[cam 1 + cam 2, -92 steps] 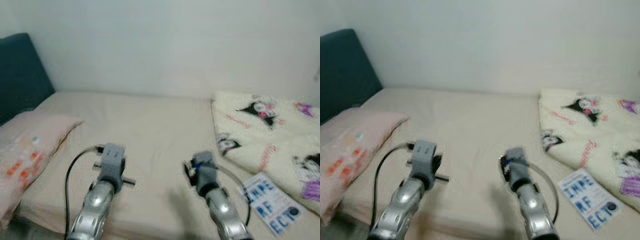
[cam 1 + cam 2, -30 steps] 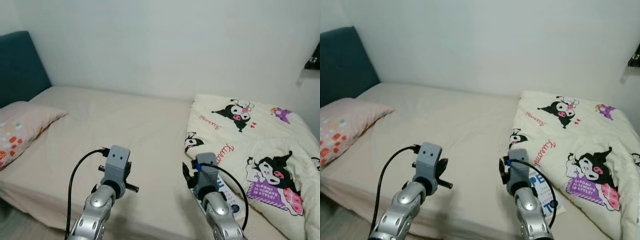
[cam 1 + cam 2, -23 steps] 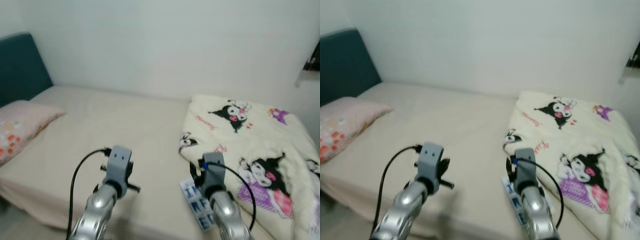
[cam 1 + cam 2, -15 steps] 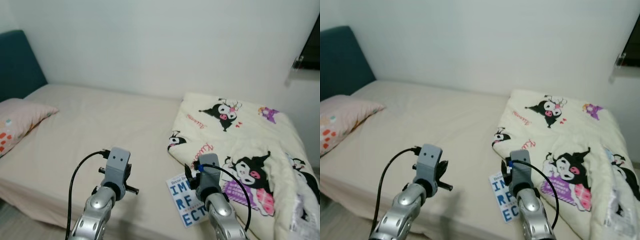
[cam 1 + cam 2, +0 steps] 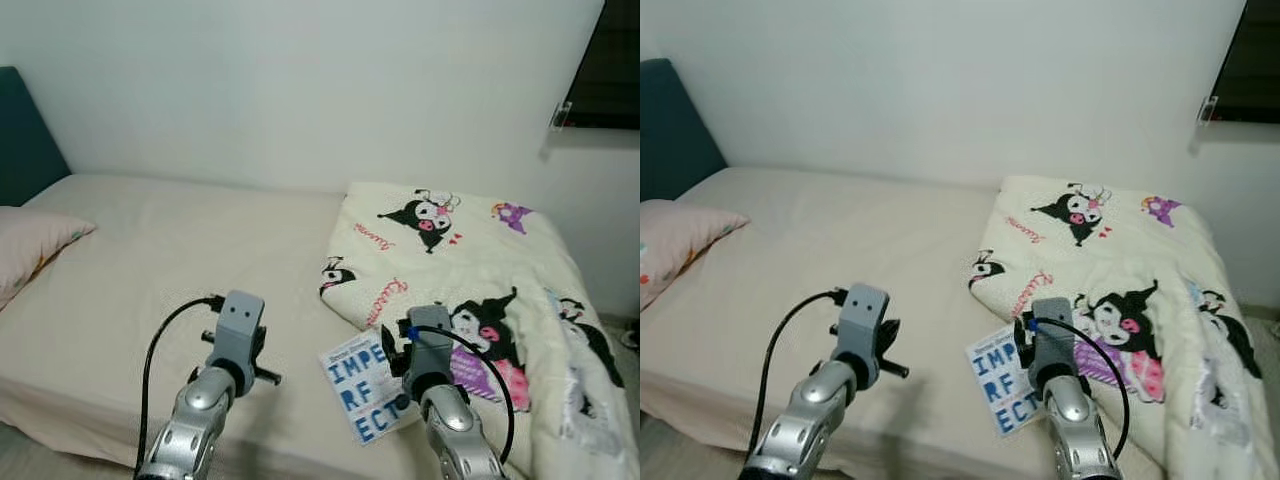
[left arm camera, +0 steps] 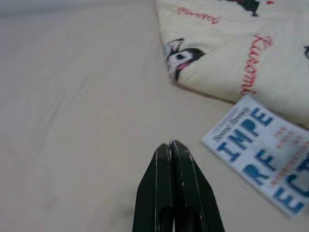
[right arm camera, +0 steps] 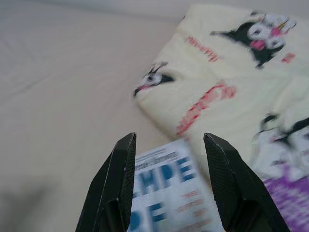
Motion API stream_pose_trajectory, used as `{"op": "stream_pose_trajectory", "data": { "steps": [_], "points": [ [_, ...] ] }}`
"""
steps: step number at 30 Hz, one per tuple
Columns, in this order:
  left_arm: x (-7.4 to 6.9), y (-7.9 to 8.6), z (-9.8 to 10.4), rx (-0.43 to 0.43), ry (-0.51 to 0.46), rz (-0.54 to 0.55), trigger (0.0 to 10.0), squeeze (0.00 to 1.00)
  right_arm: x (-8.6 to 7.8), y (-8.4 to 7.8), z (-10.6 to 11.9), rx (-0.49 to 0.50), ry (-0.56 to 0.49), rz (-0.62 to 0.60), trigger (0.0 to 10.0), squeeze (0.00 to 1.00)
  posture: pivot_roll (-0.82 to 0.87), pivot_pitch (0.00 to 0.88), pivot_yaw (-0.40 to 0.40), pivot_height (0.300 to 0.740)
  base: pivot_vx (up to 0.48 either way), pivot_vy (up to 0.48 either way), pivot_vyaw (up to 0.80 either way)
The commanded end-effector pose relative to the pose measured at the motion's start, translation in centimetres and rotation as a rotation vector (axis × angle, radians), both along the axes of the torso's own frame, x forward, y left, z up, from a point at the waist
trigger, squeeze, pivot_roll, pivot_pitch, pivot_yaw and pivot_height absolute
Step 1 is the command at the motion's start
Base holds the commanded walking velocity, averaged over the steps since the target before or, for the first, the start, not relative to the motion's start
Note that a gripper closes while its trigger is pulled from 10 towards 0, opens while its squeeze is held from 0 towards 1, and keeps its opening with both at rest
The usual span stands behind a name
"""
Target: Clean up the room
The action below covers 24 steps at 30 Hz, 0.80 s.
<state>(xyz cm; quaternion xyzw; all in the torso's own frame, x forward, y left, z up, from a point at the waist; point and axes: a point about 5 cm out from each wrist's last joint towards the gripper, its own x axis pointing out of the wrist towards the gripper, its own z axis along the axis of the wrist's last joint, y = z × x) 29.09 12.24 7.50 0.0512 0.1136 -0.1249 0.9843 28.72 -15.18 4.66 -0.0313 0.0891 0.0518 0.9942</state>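
Note:
A white book (image 5: 357,395) with big blue letters lies flat on the beige bed sheet (image 5: 180,250), near the front edge. It touches the edge of a cream blanket (image 5: 450,270) printed with black cartoon characters, which is crumpled over the bed's right half. My left gripper (image 6: 172,142) is shut and empty, hovering above bare sheet to the left of the book (image 6: 263,174). My right gripper (image 7: 169,136) is open and hangs over the book (image 7: 164,193) and the blanket's edge, with nothing between its fingers.
A pink pillow (image 5: 30,250) lies at the bed's left end by a teal headboard (image 5: 25,140). A white wall runs behind the bed. A dark screen (image 5: 610,60) is at the top right. The blanket hangs over the bed's right side.
The camera has swung to the right: pillow and headboard slid to the left edge, and the book and blanket came to the middle. Both arms moved along with the camera.

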Motion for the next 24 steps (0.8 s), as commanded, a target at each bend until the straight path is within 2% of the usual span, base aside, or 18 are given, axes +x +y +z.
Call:
{"op": "stream_pose_trajectory", "data": {
  "steps": [1,11,16,23,24],
  "points": [
    [-0.2,0.4,-0.5,0.014,0.014,0.017,10.0,0.0,0.1,0.3,0.2,0.015,-0.003,-0.001,10.0,0.0,0.04,0.006,0.01,0.74,0.0,0.0,0.0],
    [-0.3,0.7,-0.4,-0.018,0.007,0.025,10.0,0.0,-0.1,-0.7,-0.2,-0.011,0.014,-0.069,10.0,0.0,0.03,0.012,0.012,0.74,0.0,0.0,0.0],
    [0.0,1.8,-0.6,-0.011,0.009,0.05,10.0,0.0,-0.5,-1.9,-0.8,-0.021,0.043,-0.145,10.0,0.0,0.03,0.024,0.009,0.74,0.0,0.0,0.0],
    [0.0,2.9,-1.5,0.009,0.034,0.09,10.0,0.0,-1.0,-2.9,-1.1,-0.002,0.054,-0.21,10.0,0.0,0.02,0.034,0.016,0.716,0.0,0.0,0.0],
    [0.0,3.3,-1.8,0.006,0.039,0.122,10.0,0.0,-1.1,-3.0,-1.1,-0.006,0.056,-0.214,10.0,0.0,0.01,0.036,0.016,0.706,0.0,0.0,0.0]
  ]
}}
